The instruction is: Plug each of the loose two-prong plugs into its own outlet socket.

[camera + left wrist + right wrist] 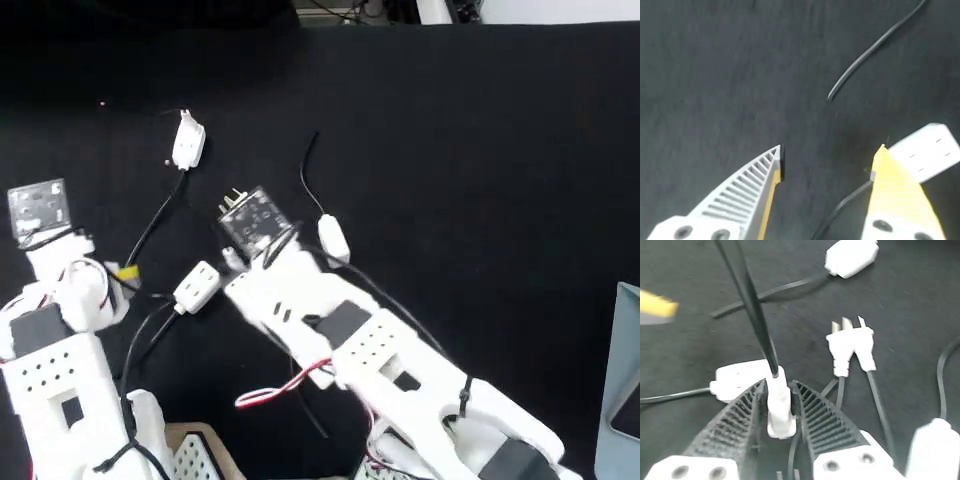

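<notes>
While my left hand [830,149] hangs released over the black-clothed bench [480,150], its grey ribbed finger [745,185] and yellow finger [895,190] stand wide apart with nothing between them. Just beside the yellow finger lies a flat white rectangular outlet socket [927,150], and a black cord runs up toward it behind that finger. Farther back on the bench, a second white outlet socket [188,140] lies on its own black cord, well apart from both hands. Toward the middle, two white two-prong plugs [850,345] lie side by side, close together, prongs pointing away from my right hand [778,385]. That hand is clenched on a narrow white plastic connector [779,410] whose black cord rises from its far end. I cannot tell whether it is a plug or a socket. To the right of my right arm lies a third white oval outlet socket [333,238], its thin black cord [308,165] curving away across the cloth.
</notes>
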